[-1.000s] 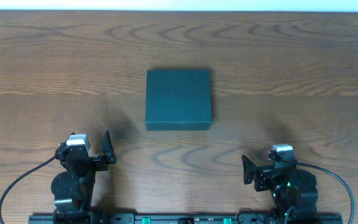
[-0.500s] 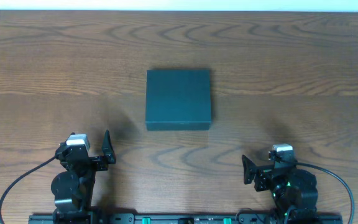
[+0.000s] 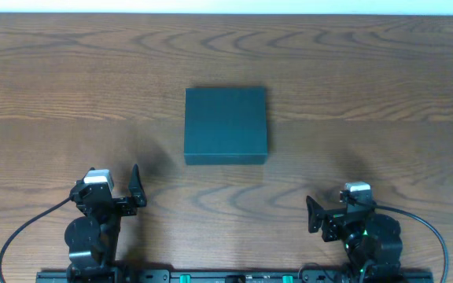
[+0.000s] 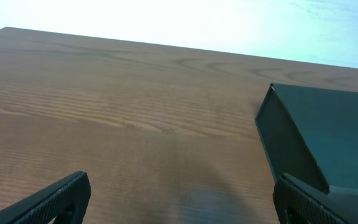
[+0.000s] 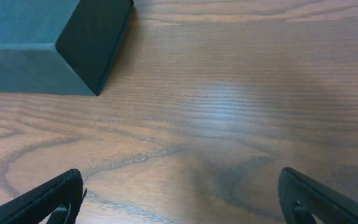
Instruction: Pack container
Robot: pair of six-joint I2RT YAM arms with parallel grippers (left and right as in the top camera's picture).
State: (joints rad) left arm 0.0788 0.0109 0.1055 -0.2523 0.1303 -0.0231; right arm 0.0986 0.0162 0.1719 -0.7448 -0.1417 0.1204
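Observation:
The container (image 3: 226, 124) is a dark teal-green square box, lid closed, lying flat at the middle of the wooden table. It also shows at the right of the left wrist view (image 4: 322, 134) and at the top left of the right wrist view (image 5: 55, 40). My left gripper (image 3: 134, 189) rests at the front left, open and empty, its fingers wide apart in the left wrist view (image 4: 180, 199). My right gripper (image 3: 314, 214) rests at the front right, open and empty, as the right wrist view (image 5: 180, 199) shows. Both are well short of the box.
The wooden table (image 3: 384, 86) stretches to a pale wall at the far edge. Black cables loop from each arm base at the front edge. No snack packets or other objects are in view.

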